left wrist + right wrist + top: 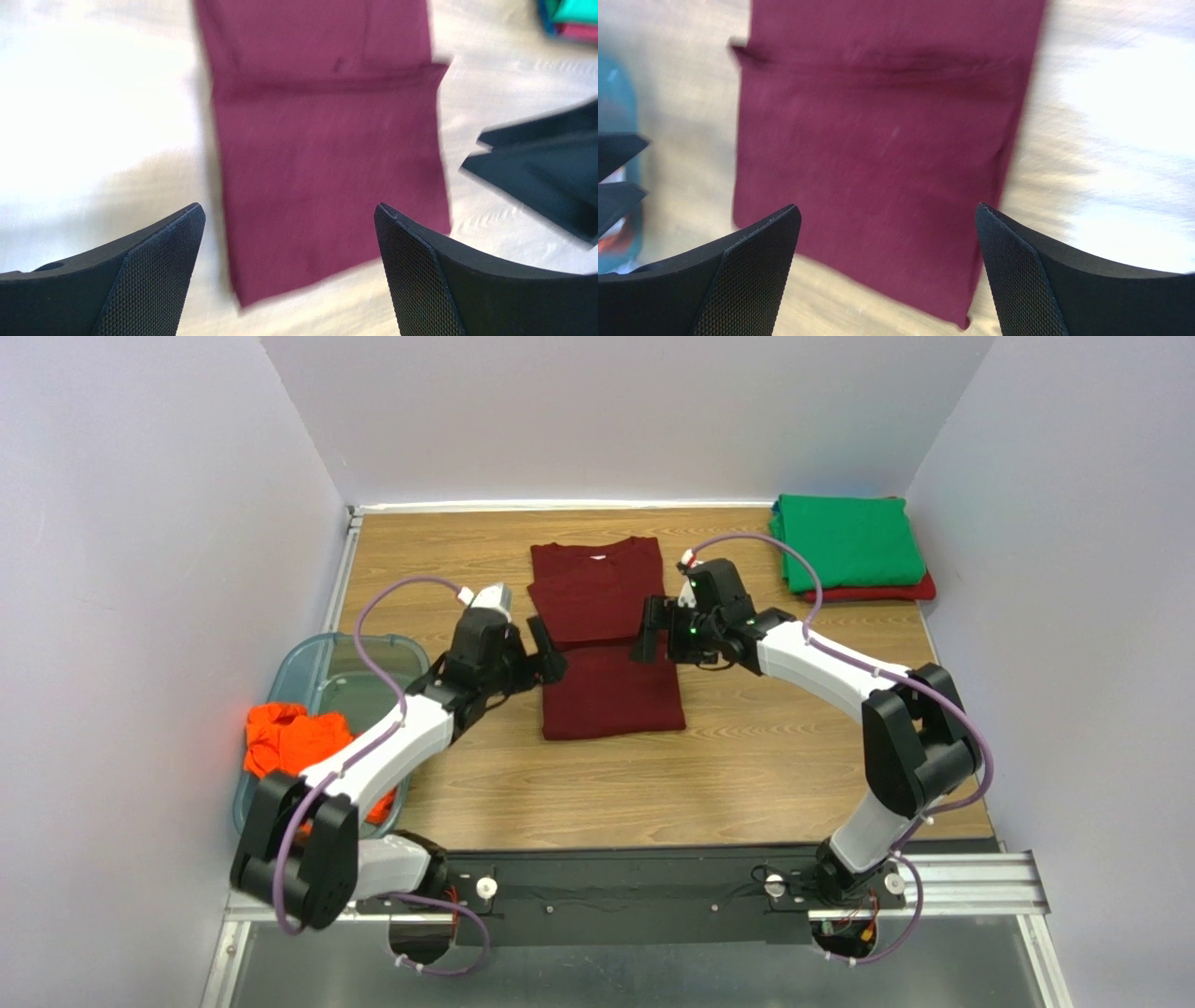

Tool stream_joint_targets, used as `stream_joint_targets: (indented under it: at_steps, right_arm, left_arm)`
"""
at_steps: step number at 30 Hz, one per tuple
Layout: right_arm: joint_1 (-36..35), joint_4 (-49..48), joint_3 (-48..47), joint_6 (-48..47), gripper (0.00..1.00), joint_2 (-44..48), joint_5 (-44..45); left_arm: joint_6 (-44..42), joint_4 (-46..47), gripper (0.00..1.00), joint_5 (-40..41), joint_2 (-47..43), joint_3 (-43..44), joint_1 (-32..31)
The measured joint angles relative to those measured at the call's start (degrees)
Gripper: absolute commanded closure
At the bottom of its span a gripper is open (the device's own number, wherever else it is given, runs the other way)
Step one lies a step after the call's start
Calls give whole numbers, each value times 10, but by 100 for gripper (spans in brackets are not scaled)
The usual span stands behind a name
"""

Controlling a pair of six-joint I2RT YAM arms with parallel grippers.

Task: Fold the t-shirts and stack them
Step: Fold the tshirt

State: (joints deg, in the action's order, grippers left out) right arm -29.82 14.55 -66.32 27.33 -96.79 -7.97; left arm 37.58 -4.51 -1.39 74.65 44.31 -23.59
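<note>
Left tool [544, 655], right tool [647, 634] flank maroon t-shirt [610, 689], jaws spread.

A dark maroon t-shirt [603, 637] lies mid-way across the wooden table [758, 756], with the left gripper [547, 651] at its left edge and the right gripper [650, 630] at its right. In the far right corner, a folded green t-shirt [849, 542] tops a red t-shirt [887, 594]. An orange t-shirt [288, 738] sits crumpled in a translucent bin [337, 658] at left.

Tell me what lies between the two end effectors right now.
Only the partly folded maroon t-shirt fills the gap between the left end effector and the right end effector; the top view shows it.
</note>
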Motion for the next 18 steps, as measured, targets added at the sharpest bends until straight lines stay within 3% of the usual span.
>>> stream_joint_targets:
  at_steps: [8,18]
  right_arm:
    - [-26,-52,13,-5,0,-36,-100]
    - [-31,-80,-175,-18,0,-234,-94]
  left_arm:
    - [30,-12,2,-19,-122,-134,0]
    - [48,-7,2,-39,-152,-168,0]
